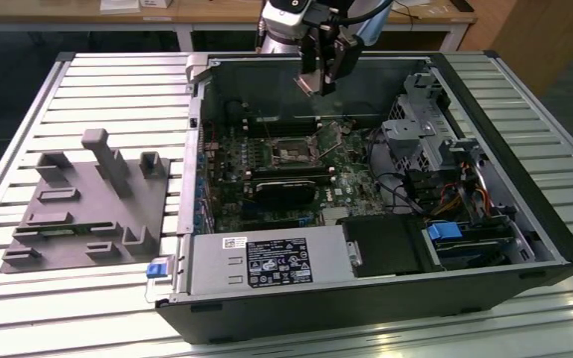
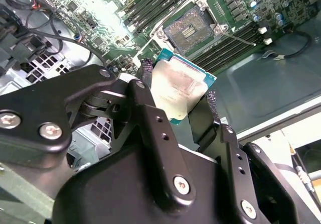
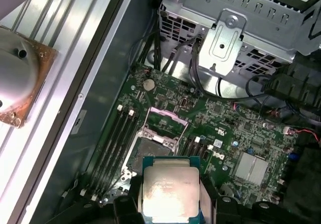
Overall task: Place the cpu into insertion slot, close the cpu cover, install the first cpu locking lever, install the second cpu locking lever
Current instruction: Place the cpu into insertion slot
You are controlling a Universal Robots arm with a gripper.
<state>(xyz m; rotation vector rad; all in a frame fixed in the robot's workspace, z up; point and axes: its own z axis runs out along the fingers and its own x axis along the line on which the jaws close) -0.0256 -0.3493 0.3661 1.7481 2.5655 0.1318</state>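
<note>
The gripper (image 1: 318,82) hangs over the open computer case (image 1: 525,186), near its back wall, and it's clamped on the cpu (image 3: 170,194) — one black finger (image 2: 145,78) pressed against each of two opposite edges, the dull silver top facing out from the claw in both wrist views. The chip is up in the air, well clear of the board.

Below it on the green motherboard (image 1: 357,186) sits the insertion slot (image 3: 149,152), dark centre bare (nothing seated in it). The cpu cover (image 3: 168,115) stands swung up off the socket along its edge towards the metal cage. Long black memory slots (image 3: 113,143) run just beside the socket.

Out on the slatted table (image 1: 117,82), at the exterior view's left, rests a grey moulded fixture (image 1: 87,209) — right beside the case.
</note>
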